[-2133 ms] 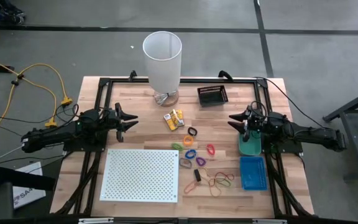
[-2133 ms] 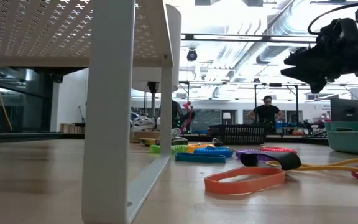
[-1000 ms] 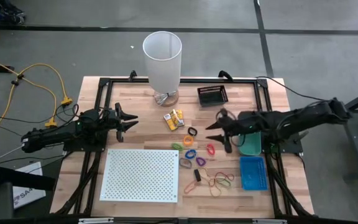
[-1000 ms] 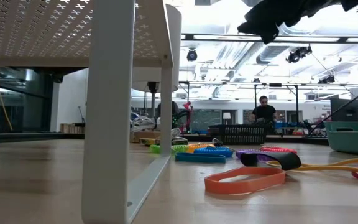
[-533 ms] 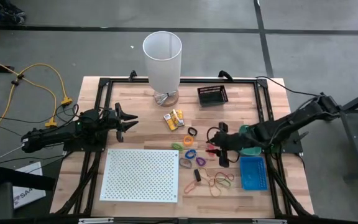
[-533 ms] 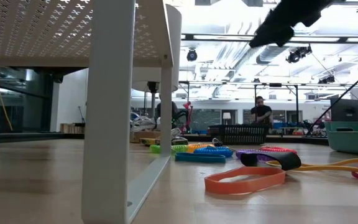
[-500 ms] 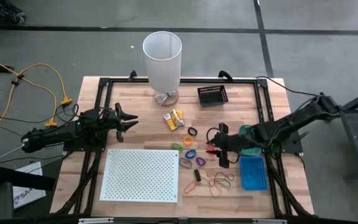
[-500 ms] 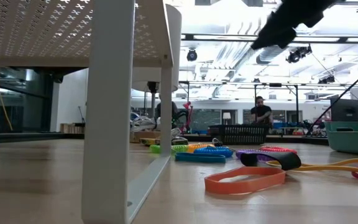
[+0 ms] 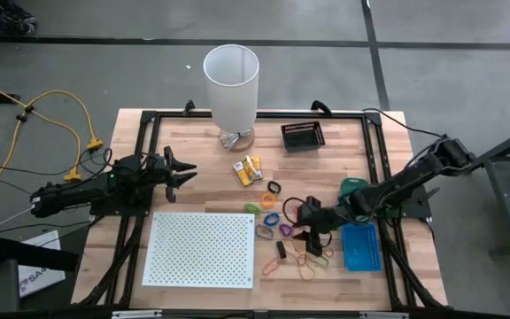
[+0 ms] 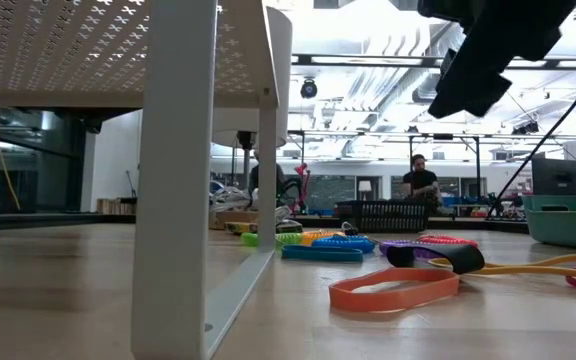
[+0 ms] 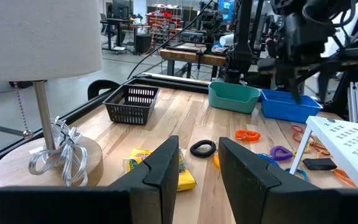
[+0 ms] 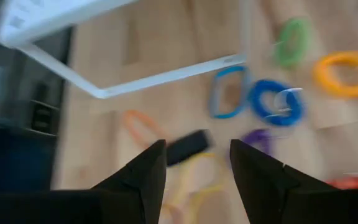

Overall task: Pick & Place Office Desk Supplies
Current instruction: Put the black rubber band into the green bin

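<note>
1. The dark right gripper (image 9: pixel 308 232) hangs over the cluster of small supplies on the pale wood-plank table (image 9: pixel 193 142). Its two matte fingers (image 12: pixel 143 180) stand apart with nothing between them.
2. Under those fingers lie a small black clip (image 12: pixel 187 148) of oblong shape, a thin orange rubber band (image 12: pixel 140 127) and thin yellow rubber bands (image 12: pixel 194 186).
3. Just beyond sit the ring-shaped loops: a ribbed blue coil loop (image 12: pixel 276 102), a light-blue oval loop (image 12: pixel 228 93), a green loop (image 12: pixel 291 41), an orange-yellow loop (image 12: pixel 345 73) and a purple loop (image 12: pixel 258 138).
4. Farther along the table lie the glossy yellow-orange packets (image 9: pixel 248 169) and a black coiled loop (image 11: pixel 203 148).
5. The cluster sits between the white perforated board (image 9: pixel 202 249) and two plastic trays, one teal (image 11: pixel 233 96), one blue (image 9: pixel 360 245).
6. The left gripper (image 9: pixel 184 170) waits well apart at the table's left side, fingers parted and empty.
7. A black mesh basket (image 9: pixel 303 135) stands beside a tall white cylinder (image 9: pixel 232 85) on a round wooden base.
</note>
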You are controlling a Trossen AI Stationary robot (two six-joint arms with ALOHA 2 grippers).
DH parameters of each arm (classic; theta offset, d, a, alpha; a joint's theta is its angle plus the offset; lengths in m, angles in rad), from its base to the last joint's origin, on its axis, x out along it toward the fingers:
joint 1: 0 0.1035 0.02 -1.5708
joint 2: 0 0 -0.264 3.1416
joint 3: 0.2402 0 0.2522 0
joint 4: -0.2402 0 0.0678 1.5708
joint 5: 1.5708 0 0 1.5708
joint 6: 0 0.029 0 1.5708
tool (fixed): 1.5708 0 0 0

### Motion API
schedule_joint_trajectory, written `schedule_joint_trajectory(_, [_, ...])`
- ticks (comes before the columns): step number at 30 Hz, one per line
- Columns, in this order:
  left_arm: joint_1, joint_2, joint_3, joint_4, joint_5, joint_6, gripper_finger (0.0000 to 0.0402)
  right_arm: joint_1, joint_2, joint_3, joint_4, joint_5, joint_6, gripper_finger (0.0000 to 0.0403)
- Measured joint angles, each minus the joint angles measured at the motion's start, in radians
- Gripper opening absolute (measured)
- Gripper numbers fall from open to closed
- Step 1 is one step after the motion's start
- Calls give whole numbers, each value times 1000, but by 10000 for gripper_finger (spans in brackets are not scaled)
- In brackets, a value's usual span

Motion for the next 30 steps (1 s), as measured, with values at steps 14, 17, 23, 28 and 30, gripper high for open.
schedule_joint_trajectory(14, [0, 0, 0, 0, 0, 0, 108, 0, 142, 0, 195, -160, 303, 166])
schedule_joint_trajectory(17, [0, 0, 0, 0, 0, 0, 108, 0, 180, 1, 292, -196, 366, 166])
schedule_joint_trajectory(23, [0, 0, 0, 0, 0, 0, 108, 0, 225, 1, 342, -207, 473, 166])
schedule_joint_trajectory(28, [0, 0, 0, 0, 0, 0, 108, 0, 226, 1, 250, -123, 548, 166])
schedule_joint_trajectory(30, [0, 0, 0, 0, 0, 0, 108, -1, 226, 1, 218, -99, 570, 166])
